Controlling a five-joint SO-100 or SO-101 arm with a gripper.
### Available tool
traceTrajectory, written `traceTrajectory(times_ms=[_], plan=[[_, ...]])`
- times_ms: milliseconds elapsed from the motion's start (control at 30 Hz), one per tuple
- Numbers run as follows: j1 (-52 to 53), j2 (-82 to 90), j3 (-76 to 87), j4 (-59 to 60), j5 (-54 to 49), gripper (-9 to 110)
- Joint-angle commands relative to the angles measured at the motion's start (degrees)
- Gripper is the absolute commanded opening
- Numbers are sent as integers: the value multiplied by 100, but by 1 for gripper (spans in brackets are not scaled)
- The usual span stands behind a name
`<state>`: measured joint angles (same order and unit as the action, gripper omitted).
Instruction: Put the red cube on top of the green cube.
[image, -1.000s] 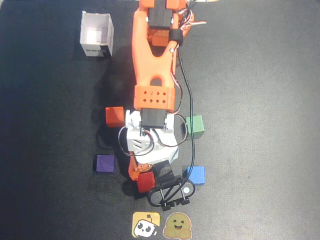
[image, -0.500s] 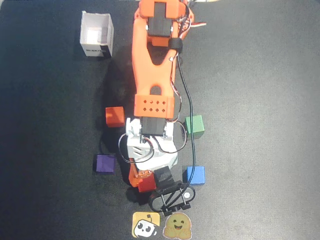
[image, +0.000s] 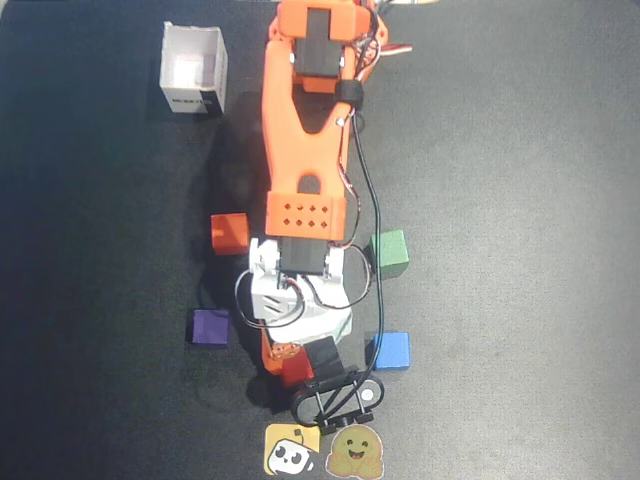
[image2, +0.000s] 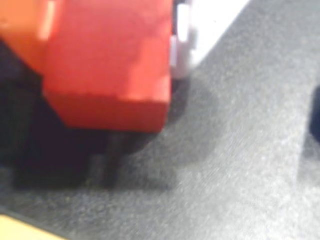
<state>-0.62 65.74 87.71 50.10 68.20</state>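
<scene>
My gripper (image: 293, 362) is near the front of the table and is shut on the red cube (image: 297, 369). In the wrist view the red cube (image2: 112, 65) fills the upper left, held between the orange finger (image2: 22, 25) and the white finger (image2: 182, 45) of the gripper (image2: 105, 50), with a dark shadow on the mat just under it. The green cube (image: 389, 253) sits on the black mat to the right of the arm, further back than the gripper and apart from it.
An orange-red cube (image: 229, 232) sits left of the arm, a purple cube (image: 210, 327) front left and a blue cube (image: 388, 351) just right of the gripper. A white open box (image: 193, 68) stands at the back left. Two stickers (image: 320, 452) lie at the front edge.
</scene>
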Motion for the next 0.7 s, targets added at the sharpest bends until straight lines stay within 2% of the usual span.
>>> traceTrajectory(times_ms=[0, 333, 667], plan=[[53, 9, -176, -70, 123, 5], [53, 299, -123, 149, 272, 5], [-35, 1283, 105, 589, 1178, 5]])
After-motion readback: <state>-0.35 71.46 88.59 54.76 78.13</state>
